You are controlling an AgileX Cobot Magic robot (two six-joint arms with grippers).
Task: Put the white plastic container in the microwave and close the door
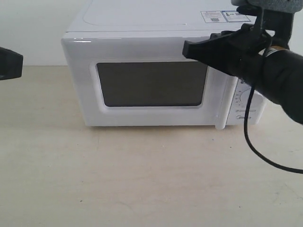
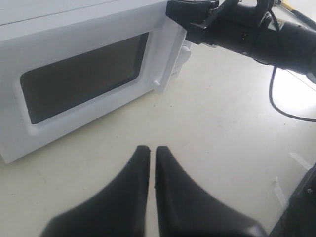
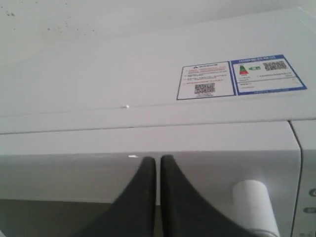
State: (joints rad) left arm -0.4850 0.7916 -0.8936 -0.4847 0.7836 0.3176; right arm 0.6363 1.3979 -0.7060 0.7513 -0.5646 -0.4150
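A white countertop microwave [image 1: 142, 16] sat on a pale beige table [image 1: 142, 179], towards the far side and slightly right of centre. Its door [image 1: 151, 49] was shut flush with the body. The dark rectangular window [image 1: 151, 84] showed nothing of the interior, so it could not be told whether the white plastic container was inside; it appeared in no view. A vertical white bar handle [image 1: 220, 106] ran down the door's right edge. Right of it, the control panel showed part of a round white knob [image 1: 244, 97] and a small grey brand mark [image 1: 244, 111] that appeared to read "Midea". A finer line of print above the mark was too small to read. On the top towards the right, near the front edge, lay a label sticker [image 1: 225, 17] in two panels. One was white with red lettering and a QR code; the other was blue-bordered with a second code, and none of the text was legible. The right gripper [image 1: 187, 48], black and trailing a black cable [image 1: 255, 146], was held at the door's upper right, above the handle. Its jaws were together with only a thin slit between them and gripped nothing, and whether they touched the door could not be told. The left gripper [image 2: 152, 149] hung well left of and nearer than the microwave, over bare table, its jaws likewise together and empty.
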